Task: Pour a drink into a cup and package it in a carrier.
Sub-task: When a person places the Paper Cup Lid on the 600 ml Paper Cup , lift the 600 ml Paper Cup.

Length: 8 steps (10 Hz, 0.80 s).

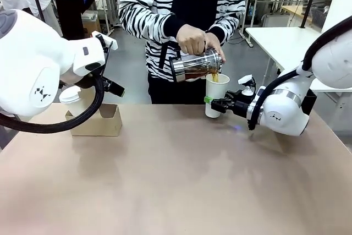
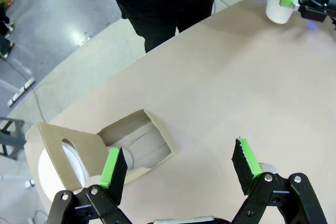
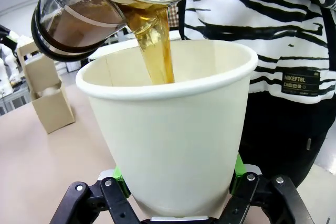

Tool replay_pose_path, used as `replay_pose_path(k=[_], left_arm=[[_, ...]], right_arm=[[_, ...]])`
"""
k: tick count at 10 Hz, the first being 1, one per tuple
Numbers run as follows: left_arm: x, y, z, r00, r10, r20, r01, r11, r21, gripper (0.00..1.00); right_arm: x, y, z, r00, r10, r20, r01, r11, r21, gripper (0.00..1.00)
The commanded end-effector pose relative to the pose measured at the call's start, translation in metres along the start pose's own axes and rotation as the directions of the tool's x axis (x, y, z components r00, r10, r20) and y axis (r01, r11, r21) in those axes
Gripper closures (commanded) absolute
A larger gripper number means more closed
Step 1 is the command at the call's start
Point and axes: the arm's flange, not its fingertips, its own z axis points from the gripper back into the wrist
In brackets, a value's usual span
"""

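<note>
A person's hands tilt a clear glass jug (image 1: 193,65) and the brown drink (image 3: 157,51) streams into the open white paper cup (image 1: 216,95). My right gripper (image 1: 213,103) is shut on that cup near its base, its green pads (image 3: 239,165) pressed on both sides. The cup stands upright at the table's far edge. The brown cardboard carrier (image 1: 94,120) sits at the far left, with a lidded white cup (image 1: 70,96) in its far slot. My left gripper (image 2: 178,151) hangs open above the carrier's near, hollow slot (image 2: 137,148), holding nothing.
The person in a striped top (image 1: 165,4) stands at the far side, just behind the cup. The carrier's upright handle (image 2: 68,150) rises between its two slots. The bare tan tabletop (image 1: 176,180) stretches between the arms and toward the front edge.
</note>
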Motion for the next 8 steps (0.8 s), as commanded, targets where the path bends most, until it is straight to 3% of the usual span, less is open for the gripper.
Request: replay_pose_path(k=[1, 8], left_arm=[[0.0008, 0.0007, 0.0023, 1.000, 0.002, 0.004, -0.002, 1.000, 0.001, 0.00], [0.0008, 0.0007, 0.0023, 1.000, 0.002, 0.004, -0.002, 1.000, 0.001, 0.00]], right_arm=[[0.0040, 0.0028, 0.0012, 1.000, -0.002, 0.004, 0.002, 1.000, 0.001, 0.19], [0.0040, 0.0028, 0.0012, 1.000, -0.002, 0.004, 0.002, 1.000, 0.001, 0.19]])
